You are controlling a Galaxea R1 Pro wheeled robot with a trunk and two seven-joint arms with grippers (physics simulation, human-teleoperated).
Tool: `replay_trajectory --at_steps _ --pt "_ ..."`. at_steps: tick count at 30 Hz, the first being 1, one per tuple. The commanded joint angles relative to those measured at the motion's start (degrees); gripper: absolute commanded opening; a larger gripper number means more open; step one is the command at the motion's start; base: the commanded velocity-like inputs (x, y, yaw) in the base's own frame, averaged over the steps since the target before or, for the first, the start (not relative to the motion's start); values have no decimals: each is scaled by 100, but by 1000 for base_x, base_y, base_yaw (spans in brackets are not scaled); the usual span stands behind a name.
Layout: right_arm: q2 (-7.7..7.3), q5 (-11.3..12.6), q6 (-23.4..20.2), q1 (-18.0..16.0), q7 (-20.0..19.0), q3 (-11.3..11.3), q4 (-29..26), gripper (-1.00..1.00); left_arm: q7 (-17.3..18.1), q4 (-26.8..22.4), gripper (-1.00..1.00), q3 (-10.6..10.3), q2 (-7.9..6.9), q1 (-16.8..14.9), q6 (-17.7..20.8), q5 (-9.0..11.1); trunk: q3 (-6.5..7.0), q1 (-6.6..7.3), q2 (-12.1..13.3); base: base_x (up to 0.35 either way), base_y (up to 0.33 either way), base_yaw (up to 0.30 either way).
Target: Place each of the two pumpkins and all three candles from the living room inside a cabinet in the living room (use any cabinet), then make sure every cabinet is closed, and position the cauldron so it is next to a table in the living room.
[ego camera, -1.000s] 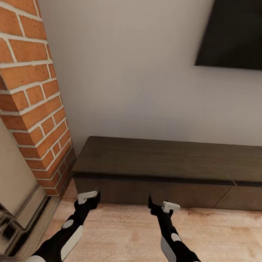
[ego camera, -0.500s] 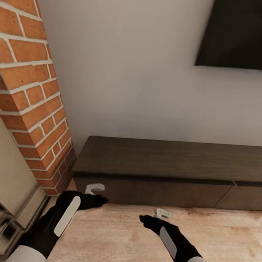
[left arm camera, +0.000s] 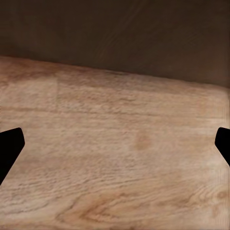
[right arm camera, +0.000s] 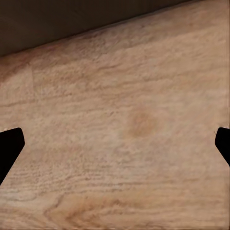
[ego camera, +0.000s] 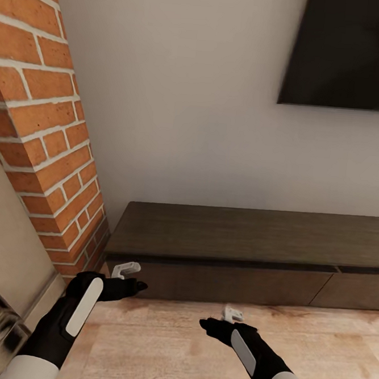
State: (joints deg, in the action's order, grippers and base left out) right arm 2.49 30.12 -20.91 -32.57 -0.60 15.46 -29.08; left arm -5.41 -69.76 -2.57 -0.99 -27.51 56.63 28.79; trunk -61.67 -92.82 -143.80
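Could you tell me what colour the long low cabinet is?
Dark brown wood cabinet, clearest in the head view.

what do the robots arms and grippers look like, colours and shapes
Both arms are glossy black with a rounded white panel along the forearm and pale grey-white shells nearer the body. The left gripper and right gripper have dark, tapering fingers, each with a small white bracket-like block behind them. No cables or markings are visible.

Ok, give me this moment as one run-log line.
cabinet: closed, top bare | left end effector: open, empty, near cabinet front | right end effector: open, empty, over floor
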Motion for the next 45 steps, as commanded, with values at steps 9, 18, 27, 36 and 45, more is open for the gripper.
replay_trajectory --at_steps 9,18,27,36,45 --pt "40 17 -21 14 -51 102 286 100 -57 15 100 -171 -38 -3 9 56 -5 1 -2 0 -96 0" --pt "32 308 -2 14 -78 105 575 100 -58 15 100 -215 -49 0 6 48 -5 1 -2 0 -24 -130" --pt "17 608 7 14 -72 98 719 100 -65 15 100 -218 -51 10 6 48 -5 1 -2 0 0 -285" --pt "15 760 19 14 -72 103 735 100 -66 15 100 -218 -55 17 6 39 -5 1 -2 0 0 -290" --pt "15 896 25 14 -78 106 762 100 -66 15 100 -248 -53 21 14 -38 -5 1 -2 -59 0 -290"
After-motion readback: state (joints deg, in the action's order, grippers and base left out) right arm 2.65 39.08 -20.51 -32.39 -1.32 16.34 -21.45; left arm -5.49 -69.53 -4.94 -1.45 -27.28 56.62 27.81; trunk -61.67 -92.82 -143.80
